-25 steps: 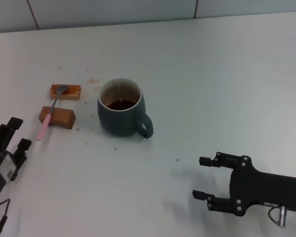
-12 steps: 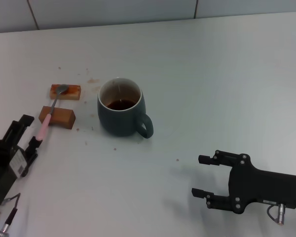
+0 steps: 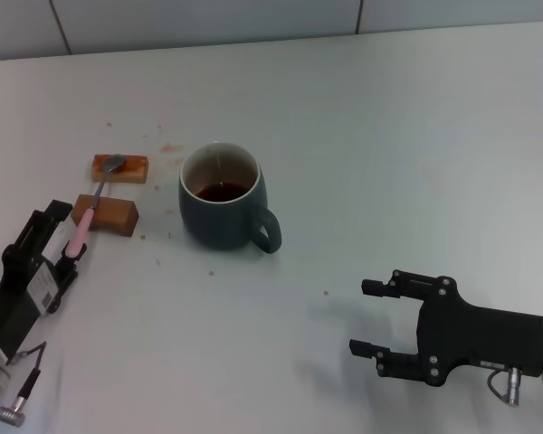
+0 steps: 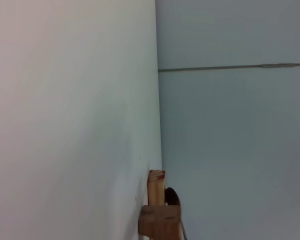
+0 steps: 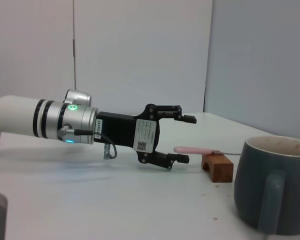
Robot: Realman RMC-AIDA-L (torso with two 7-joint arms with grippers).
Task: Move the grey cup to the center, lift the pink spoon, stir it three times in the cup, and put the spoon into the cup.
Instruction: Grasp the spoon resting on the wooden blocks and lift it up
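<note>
Grey cup [image 3: 221,207] mid-worktop in the head view, pink spoon [image 3: 83,226] bridging two wooden blocks [image 3: 105,214] beside it, left tool [image 3: 54,240] spread at its handle, right tool [image 3: 373,318] spread, idle nearby. Seen from the right wrist: same left tool [image 5: 184,139] flanking the handle, so spoon pickup likely in hand; next, close and raise.

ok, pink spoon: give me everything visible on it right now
The pink spoon is slender, with a pale pink handle, a thin silvery neck and a small metal bowl. It lies bridged across two small wooden blocks: the bowl rests on the far block, the handle crosses the near one and its end overhangs toward the robot. It sits to the left of the grey cup, apart from it. The left gripper, open, brackets the handle's free end; the right wrist view shows no contact.
</note>
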